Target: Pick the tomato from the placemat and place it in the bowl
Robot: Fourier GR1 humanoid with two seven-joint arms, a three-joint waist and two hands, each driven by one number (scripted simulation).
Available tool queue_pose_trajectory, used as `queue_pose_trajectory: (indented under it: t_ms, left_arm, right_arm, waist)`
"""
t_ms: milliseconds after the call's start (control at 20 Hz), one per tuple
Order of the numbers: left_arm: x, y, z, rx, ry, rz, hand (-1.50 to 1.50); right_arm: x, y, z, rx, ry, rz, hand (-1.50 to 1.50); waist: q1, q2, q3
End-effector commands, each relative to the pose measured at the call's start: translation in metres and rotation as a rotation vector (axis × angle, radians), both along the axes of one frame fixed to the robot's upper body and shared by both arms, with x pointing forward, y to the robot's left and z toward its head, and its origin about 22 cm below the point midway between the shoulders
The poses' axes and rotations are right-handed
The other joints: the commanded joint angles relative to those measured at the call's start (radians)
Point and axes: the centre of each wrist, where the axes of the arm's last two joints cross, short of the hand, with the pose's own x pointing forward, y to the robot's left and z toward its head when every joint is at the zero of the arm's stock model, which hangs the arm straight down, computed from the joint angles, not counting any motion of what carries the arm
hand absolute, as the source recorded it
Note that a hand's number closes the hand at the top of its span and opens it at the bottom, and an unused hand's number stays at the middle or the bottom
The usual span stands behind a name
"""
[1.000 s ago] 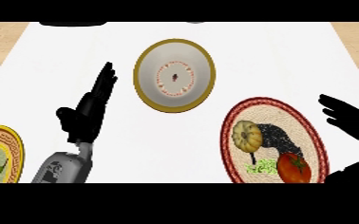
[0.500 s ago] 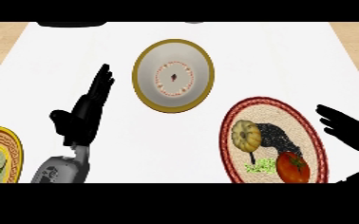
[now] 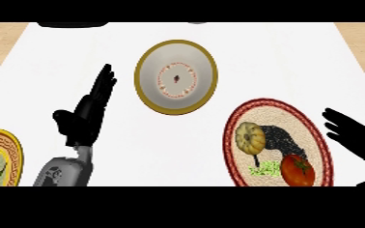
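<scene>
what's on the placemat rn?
On the placemat: the tomato at its lower right, a pale squash-like item at left, a black item and a green patch. The mat's lower edge is cut off. Right hand sits at its right rim.

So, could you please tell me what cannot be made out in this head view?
- Right robot hand: cut off by the right edge; only its fingers show, beside the placemat holding the tomato.
- Yellow plate: cut off by the left edge.
- Dark shapes at the counter's far end: cut by the top band, unidentifiable.
- Bowl centre mark: too small to identify.
</scene>
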Motion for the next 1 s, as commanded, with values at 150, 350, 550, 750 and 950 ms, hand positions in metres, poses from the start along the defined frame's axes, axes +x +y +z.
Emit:
queue_pose_trajectory:
  t_ms: [150, 350, 550, 750, 950]
  left_arm:
    - [0.005, 0.008, -0.003, 0.007, -0.001, 0.008, 0.0]
    - [-0.009, -0.002, 0.012, -0.001, -0.005, -0.017, 0.0]
    - [0.005, -0.013, 0.011, 0.003, 0.001, -0.015, 0.0]
    - [0.006, 0.008, 0.0, 0.009, 0.001, -0.006, 0.0]
    - [-0.003, 0.004, -0.012, 0.003, 0.015, -0.002, 0.0]
  right_arm:
    - [-0.007, 0.003, -0.02, 0.056, 0.041, -0.026, -1.5]
    - [-0.007, 0.022, -0.033, 0.066, 0.045, -0.034, -1.5]
    - [-0.014, 0.019, -0.042, 0.057, 0.071, -0.048, -1.5]
    - [-0.018, 0.016, -0.064, 0.08, 0.066, -0.063, -1.5]
    - [-0.034, 0.028, -0.083, -0.026, 0.071, -0.024, -1.5]
  waist:
    - [0.001, 0.0, 0.0]
    - [0.003, 0.0, 0.0]
    - [0.0, 0.0, 0.0]
    - [0.001, 0.001, 0.0]
    - [0.0, 0.0, 0.0]
